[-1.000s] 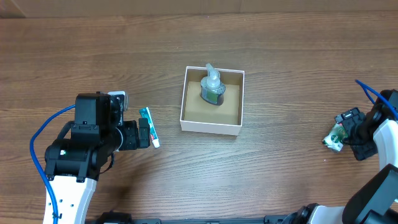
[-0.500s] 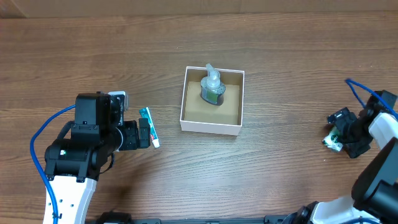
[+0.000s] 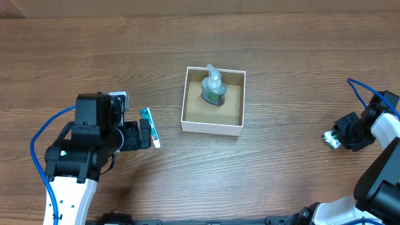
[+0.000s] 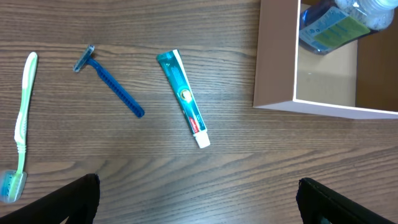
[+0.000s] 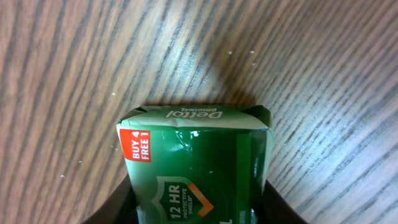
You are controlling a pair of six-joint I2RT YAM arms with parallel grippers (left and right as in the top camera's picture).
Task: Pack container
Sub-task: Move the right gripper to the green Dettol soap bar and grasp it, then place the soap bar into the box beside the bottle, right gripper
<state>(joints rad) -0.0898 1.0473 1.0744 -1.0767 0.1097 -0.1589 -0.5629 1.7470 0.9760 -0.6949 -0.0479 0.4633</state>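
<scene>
Right gripper (image 3: 338, 136) grips green plastic soap packet (image 5: 196, 168) well right of white cardboard box (image 3: 211, 129); next: carry over, release inside.

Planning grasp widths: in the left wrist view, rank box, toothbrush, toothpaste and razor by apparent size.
1. white cardboard box with brown inside, though cropped
2. green-and-white plastic toothbrush
3. teal toothpaste tube
4. blue plastic razor, near the tube's length but thinner
</scene>
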